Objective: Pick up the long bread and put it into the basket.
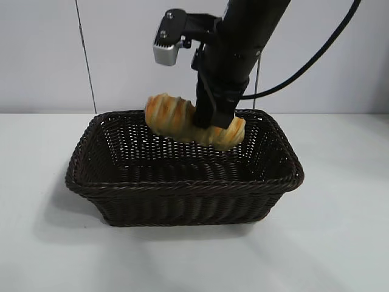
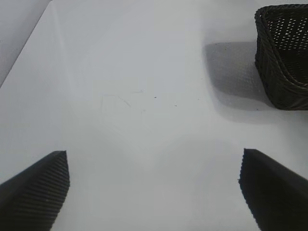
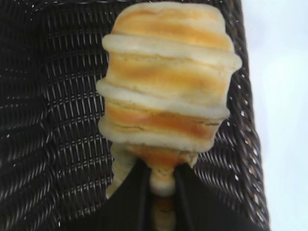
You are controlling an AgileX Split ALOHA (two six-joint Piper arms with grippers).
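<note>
Right hand (image 1: 214,125): black fingers pinched tight on the ridged, golden-yellow long bread (image 1: 193,121) with orange-brown crosswise bands, held slanted just above the far rim. Beneath it: large rectangular dark brown woven wicker basket (image 1: 182,198), flared sides, braided rim. Support: smooth white desk (image 1: 340,243); pale wall behind. Right arm descends steeply from above. Left hand (image 2: 154,192): ribbed black fingers spread wide, empty, over bare desk beside the basket.

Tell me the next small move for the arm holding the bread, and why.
Probably lower a little further, then open the jaws. The right gripper is clamped on the long bread, which hangs over the basket around rim height, not resting on the basket floor.
</note>
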